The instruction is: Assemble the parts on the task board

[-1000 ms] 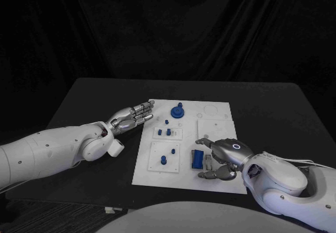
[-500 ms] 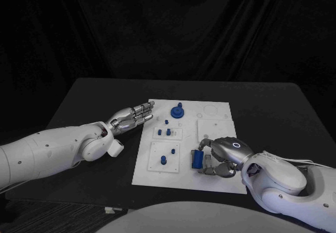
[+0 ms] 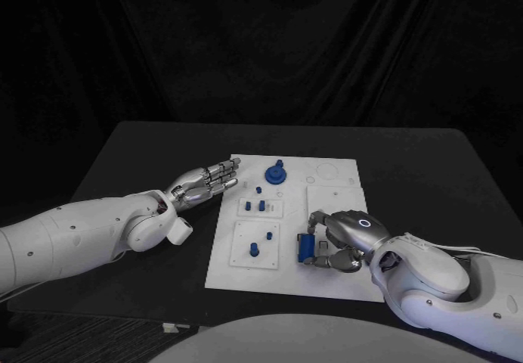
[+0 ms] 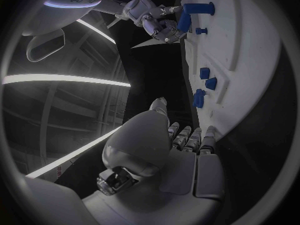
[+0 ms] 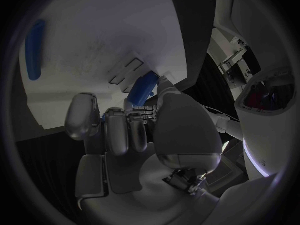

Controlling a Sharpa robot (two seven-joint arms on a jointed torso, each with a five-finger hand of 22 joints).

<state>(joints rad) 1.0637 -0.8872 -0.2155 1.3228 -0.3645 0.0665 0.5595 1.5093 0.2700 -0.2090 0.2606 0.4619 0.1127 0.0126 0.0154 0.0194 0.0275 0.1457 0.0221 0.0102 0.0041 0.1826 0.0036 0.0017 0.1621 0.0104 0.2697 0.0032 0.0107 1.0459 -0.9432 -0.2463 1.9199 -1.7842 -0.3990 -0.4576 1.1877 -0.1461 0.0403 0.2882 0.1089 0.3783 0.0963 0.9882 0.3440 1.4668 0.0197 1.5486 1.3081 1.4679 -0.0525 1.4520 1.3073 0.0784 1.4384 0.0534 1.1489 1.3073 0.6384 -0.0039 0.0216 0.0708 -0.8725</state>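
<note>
The white task board point(image 3: 338, 200) lies mid-table. My right hand point(image 3: 340, 240) is over its near right part, fingers curled round an upright blue block point(image 3: 306, 247) that stands on the board; the block point(image 5: 144, 87) shows between thumb and fingers point(image 5: 119, 127), and the left wrist view shows the block point(image 4: 184, 21) in that hand point(image 4: 150, 17). A round blue part with a peg point(image 3: 276, 174) stands at the far end. Small blue pieces point(image 3: 256, 206) and a blue peg point(image 3: 255, 248) sit on the left side. My left hand point(image 3: 204, 183) is flat and open beside the board's left edge.
The black table point(image 3: 131, 166) stretches wide on both sides of the board. A black curtain closes off the back. Other blue parts lie on the board point(image 5: 100, 30) to the left of my right hand.
My right hand has stayed at the blue block and its fingers have curled in around it. The left hand has stayed still.
</note>
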